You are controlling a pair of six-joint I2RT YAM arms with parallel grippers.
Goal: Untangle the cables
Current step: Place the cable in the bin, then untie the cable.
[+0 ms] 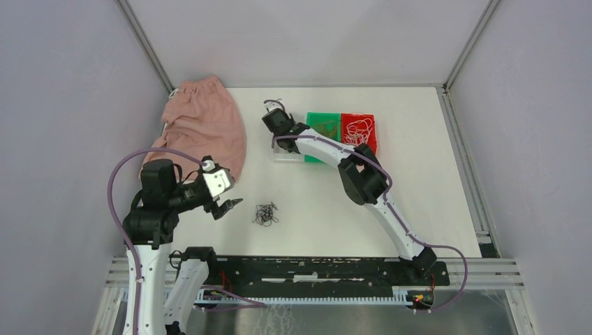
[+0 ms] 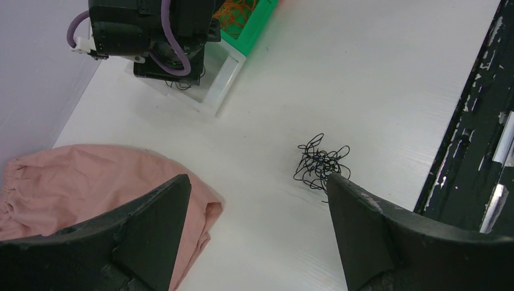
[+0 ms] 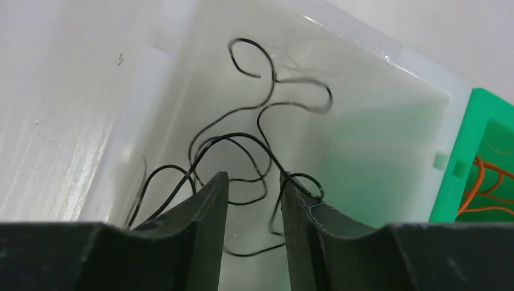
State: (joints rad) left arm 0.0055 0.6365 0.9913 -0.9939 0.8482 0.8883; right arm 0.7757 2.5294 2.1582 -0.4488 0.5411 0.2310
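Note:
A small clump of black cables [image 1: 264, 214] lies on the white table, just right of my left gripper [image 1: 234, 206]. In the left wrist view that clump [image 2: 321, 160] sits past the right fingertip, and the left gripper [image 2: 257, 185] is wide open with nothing in it. My right gripper [image 1: 281, 129] points down into a clear bin [image 1: 287, 153]. Its jaws stand a little apart [image 3: 251, 182], with loose black cable strands [image 3: 267, 109] lying in the bin [image 3: 388, 121] below and around the fingertips. One strand's end is blurred.
A green bin [image 1: 322, 125] with orange cables [image 3: 485, 176] and a red bin [image 1: 359, 129] with white cables stand right of the clear bin. A pink cloth [image 1: 202, 125] lies at the back left, close to the left fingertip [image 2: 163, 206]. A black rail runs along the near edge.

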